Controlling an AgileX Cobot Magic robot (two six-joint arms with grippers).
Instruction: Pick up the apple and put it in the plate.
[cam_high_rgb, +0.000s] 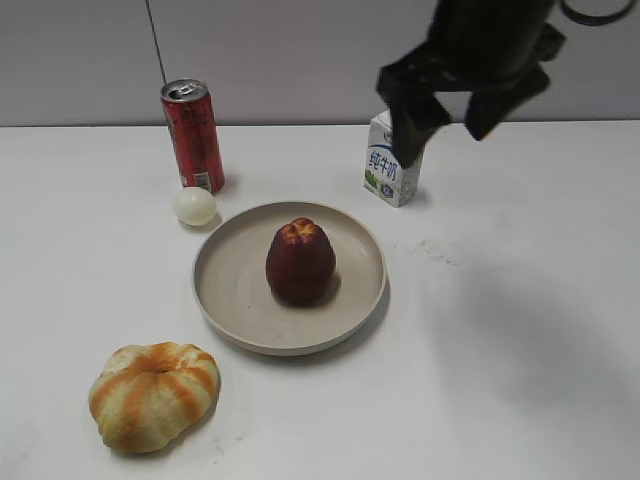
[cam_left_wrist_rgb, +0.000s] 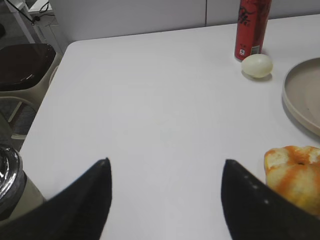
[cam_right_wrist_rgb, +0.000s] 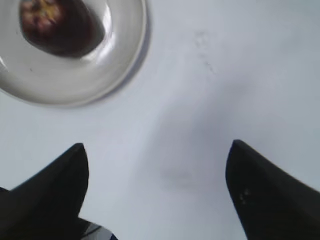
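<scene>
White table: apple (cam_high_rgb: 300, 262) upright, top upward.

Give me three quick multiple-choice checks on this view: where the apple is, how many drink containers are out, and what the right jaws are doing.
1. Where is the apple?
A. On the bare table
B. Upright in the plate
C. Held by the right gripper

2. How many drink containers stand behind the plate?
A. One
B. Two
C. Three

3. How do the right jaws stand?
A. Open and empty
B. Shut on the apple
C. Shut on the carton

Answers:
1. B, the apple sits near the plate's middle, clear of the rim.
2. B, a red can and a milk carton.
3. A, the jaws are spread above the table with nothing between them.
</scene>
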